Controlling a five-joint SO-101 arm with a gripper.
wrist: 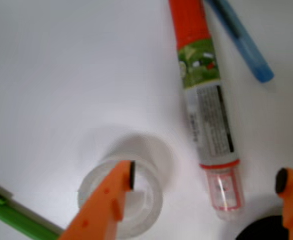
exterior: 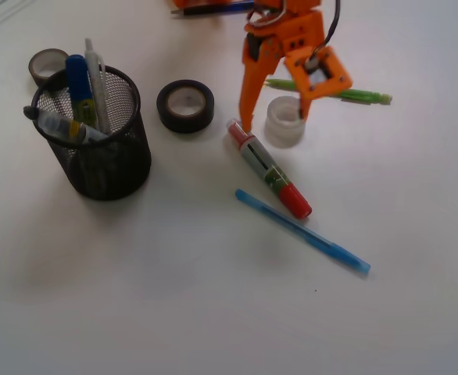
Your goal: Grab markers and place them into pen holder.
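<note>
Hovering low over a white bench, an orange tool hangs with its fingers spread wide and nothing between them. One fingertip sits above a clear tape roll; the other is beside the transparent end of the red-capped marker. That marker lies flat on the bench, angled diagonally, its clear end near the tool and its red cap toward a thin blue pen lying just beyond it. A green mechanical pencil lies behind the tool. To the left stands the black mesh pen holder, already containing a blue-capped marker and a black-capped marker. A black tape roll rests between holder and tool.
</note>
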